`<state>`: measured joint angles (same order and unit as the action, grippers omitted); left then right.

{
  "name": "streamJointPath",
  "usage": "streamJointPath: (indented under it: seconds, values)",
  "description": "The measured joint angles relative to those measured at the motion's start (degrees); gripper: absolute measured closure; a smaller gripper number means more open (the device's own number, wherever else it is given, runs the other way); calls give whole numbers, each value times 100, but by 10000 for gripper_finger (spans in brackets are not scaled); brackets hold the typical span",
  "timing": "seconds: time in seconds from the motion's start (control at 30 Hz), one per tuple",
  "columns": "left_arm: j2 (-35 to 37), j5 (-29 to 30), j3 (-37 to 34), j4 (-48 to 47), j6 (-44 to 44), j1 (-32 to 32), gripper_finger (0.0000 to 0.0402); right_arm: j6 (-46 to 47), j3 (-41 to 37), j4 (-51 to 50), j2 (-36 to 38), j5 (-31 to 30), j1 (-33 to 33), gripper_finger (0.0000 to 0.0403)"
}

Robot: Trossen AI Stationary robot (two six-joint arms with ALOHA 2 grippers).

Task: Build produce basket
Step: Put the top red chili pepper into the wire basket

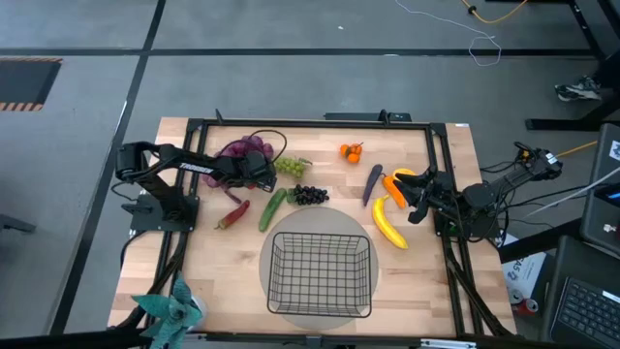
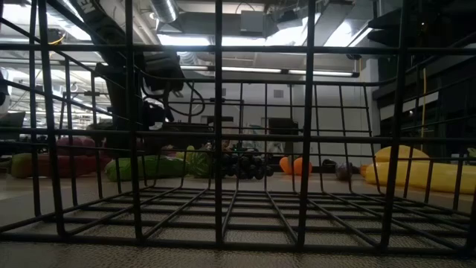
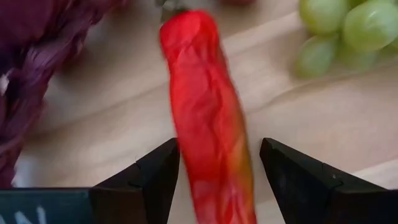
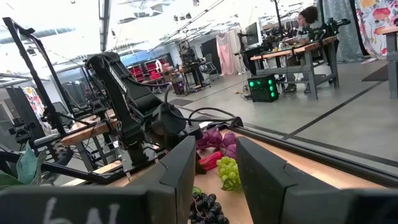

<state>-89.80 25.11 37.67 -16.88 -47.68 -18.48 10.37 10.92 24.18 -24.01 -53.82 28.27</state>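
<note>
The black wire basket (image 1: 321, 275) stands on a round grey mat at the near middle. My left gripper (image 1: 260, 177) is open between the purple grapes (image 1: 244, 150) and green grapes (image 1: 292, 167). In the left wrist view its fingers (image 3: 217, 149) stand on either side of a red chili (image 3: 205, 93) on the table. My right gripper (image 1: 413, 200) is open and empty (image 4: 214, 180), over the orange pepper (image 1: 395, 184) and beside the banana (image 1: 388, 224). My left gripper has the red chili running along between its open fingers. One finger's inner side (image 3: 169, 163) lies right at the chili's edge (image 3: 180, 140); I cannot tell whether it touches. The other finger (image 3: 273, 163) stands apart from the chili.
Another red piece (image 1: 232, 215) lies to the near left of my left gripper; a cucumber (image 1: 272, 207) and dark grapes (image 1: 310, 195) lie between my left gripper and the basket. Tangerines (image 1: 351, 151) and an eggplant (image 1: 373, 182) lie farther back. A teal plant (image 1: 170, 308) stands at the near left corner.
</note>
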Motion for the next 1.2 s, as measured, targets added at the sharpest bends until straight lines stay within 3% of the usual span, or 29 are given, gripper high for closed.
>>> streamJointPath:
  seconds: [0.13, 0.37, 0.4, 0.67, 0.87, 1.0, 1.2]
  values:
    - [-4, -121, -13, 84, 153, 144, 208, -1, 0, 0, 0, -2, 0, 283]
    - [748, -245, -36, 99, 730, 349, 366, -2, -2, -1, 0, -4, 0, 283]
    - [898, -209, -35, 117, 767, 371, 371, -2, -2, -2, 0, -4, 0, 283]
    - [2431, -272, -35, 486, 1352, 849, 371, -7, -2, -2, 2, -9, 0, 283]
    - [3310, -1920, -33, 2097, 3000, 1641, 371, -9, -2, -2, 2, -13, -1, 283]
    - [3365, -2918, -26, 2939, 3758, 2285, 368, -9, -2, -2, 2, -15, -2, 283]
    - [2906, -2850, -36, 3524, 4050, 2968, 368, -4, -2, -2, 2, -17, -2, 283]
